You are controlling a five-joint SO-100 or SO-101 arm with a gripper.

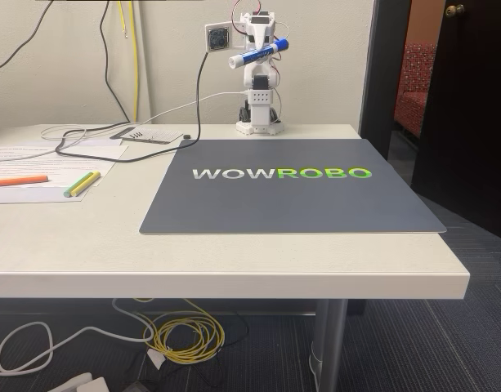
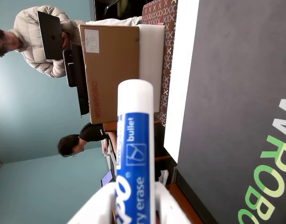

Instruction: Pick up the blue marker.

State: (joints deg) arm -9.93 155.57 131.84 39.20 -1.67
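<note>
The blue marker has a white barrel, a blue label and a blue cap. It is held crosswise, slightly tilted, high above the table at the back, where the white arm is folded upright. My gripper is shut on its middle. In the wrist view the marker fills the centre, its white end pointing up in the picture, and my gripper has white fingers pressed on both sides of the barrel at the bottom edge.
A dark grey mat with lettering covers the table's middle. At the left lie an orange pen, green and yellow pens, papers and cables. The wrist view, turned sideways, shows a cardboard box and two people beyond the table.
</note>
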